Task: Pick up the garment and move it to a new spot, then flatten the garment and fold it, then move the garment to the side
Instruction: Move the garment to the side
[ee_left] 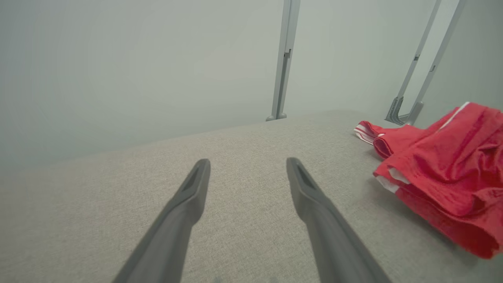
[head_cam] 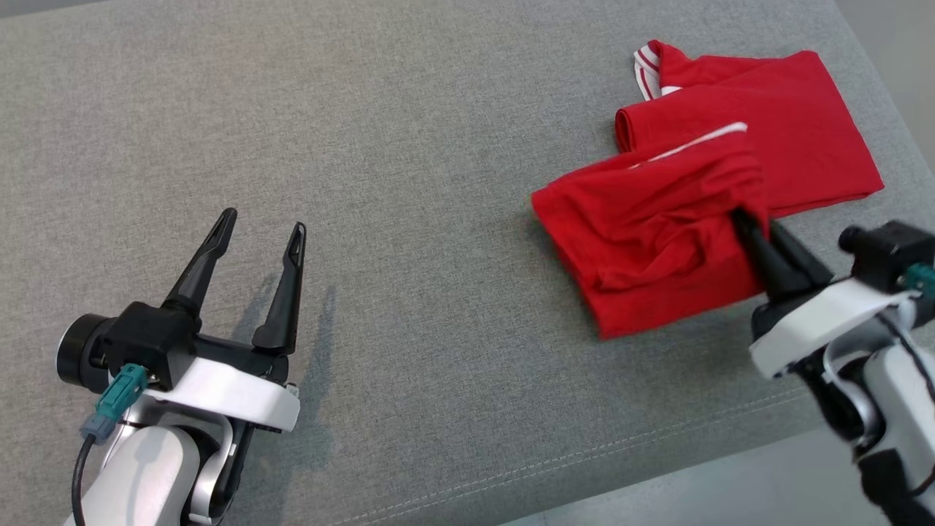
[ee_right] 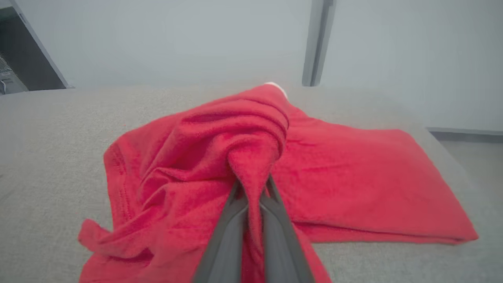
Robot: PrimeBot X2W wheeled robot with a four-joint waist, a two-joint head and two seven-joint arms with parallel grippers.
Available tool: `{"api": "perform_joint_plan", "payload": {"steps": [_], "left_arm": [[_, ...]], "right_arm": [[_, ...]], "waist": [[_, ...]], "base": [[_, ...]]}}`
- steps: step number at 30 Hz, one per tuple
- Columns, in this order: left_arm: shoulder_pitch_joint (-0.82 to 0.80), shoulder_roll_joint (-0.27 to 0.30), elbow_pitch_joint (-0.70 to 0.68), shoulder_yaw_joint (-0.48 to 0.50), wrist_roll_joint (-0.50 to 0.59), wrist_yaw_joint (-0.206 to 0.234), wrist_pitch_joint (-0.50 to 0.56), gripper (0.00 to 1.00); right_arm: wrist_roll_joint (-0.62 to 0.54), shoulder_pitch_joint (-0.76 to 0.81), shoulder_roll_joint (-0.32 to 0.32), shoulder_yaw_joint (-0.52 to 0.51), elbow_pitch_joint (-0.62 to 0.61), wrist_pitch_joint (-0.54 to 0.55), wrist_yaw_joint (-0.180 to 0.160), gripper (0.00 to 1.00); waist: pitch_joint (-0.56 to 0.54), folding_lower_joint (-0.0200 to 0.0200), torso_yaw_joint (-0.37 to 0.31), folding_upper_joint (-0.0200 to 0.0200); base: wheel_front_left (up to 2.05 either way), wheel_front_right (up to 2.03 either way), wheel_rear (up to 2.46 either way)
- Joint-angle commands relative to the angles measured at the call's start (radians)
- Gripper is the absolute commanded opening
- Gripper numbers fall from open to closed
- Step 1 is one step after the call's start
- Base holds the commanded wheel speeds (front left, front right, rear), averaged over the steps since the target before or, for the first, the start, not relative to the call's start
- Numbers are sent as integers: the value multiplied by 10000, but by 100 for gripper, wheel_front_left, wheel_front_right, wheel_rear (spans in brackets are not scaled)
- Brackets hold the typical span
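Grey cushion point(head_cam: 365, 109) is carrying a red garment point(head_cam: 657, 226) near its right edge, long axis running toward the far right corner, white-striped trim point(head_cam: 647, 67) pointing at the far edge. The right gripper point(head_cam: 745, 219) is pinching a garment fold. The left gripper point(head_cam: 263, 219) is hovering, spread and empty.

grey upholstered surface point(head_cam: 409, 146), wide and flat, woven fabric cover, stitched seam point(head_cam: 584, 454) running along its near edge, red garment point(head_cam: 657, 219) with white trim lying partly folded and rumpled on its right side, near the right edge
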Motion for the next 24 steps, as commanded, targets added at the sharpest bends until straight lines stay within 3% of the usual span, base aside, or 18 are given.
{"api": "perform_joint_plan", "payload": {"steps": [1, 6, 11, 16, 20, 21, 22, 24], "left_arm": [[-520, 177, -256, 329, 75, 41, -88, 100], [-629, 119, -97, 211, 62, -39, -153, 100], [-807, 51, 4, 165, 42, -83, -262, 100], [-993, -76, 76, 69, 33, -139, -392, 100], [-1048, -98, 123, 14, 37, -167, -424, 100], [-1063, -91, 133, 2, 42, -172, -426, 100], [-1077, -79, 139, -3, 48, -173, -424, 100], [-1111, -51, 134, -3, 44, -184, -425, 100]], "right_arm": [[-147, -518, -578, 134, -380, 180, 14, 0], [-177, -1812, -1823, 347, 107, 708, 14, 0], [-68, -2917, -2744, 921, 1450, 733, 14, 0], [121, -3595, -3135, 1101, 3362, 575, 14, 0], [211, -3893, -3021, 925, 4417, 284, 14, 0], [153, -3983, -2968, 880, 4771, 199, 14, 46], [107, -4080, -2887, 823, 5092, 82, 14, 100], [47, -4267, -2705, 648, 5740, -126, 14, 100]], "waist": [[92, 0, 18, 0], [128, 0, 159, 0], [266, 0, 465, 0], [522, 0, 896, 0], [713, 0, 1072, 0], [772, 0, 1108, 0], [830, 0, 1131, 0], [930, 0, 1160, 0]], "base": [[0, 0, 0], [0, 0, 0], [0, 0, 0], [0, 0, 0], [0, 0, 0], [0, 0, 0], [0, 0, 0], [0, 0, 0]]}}
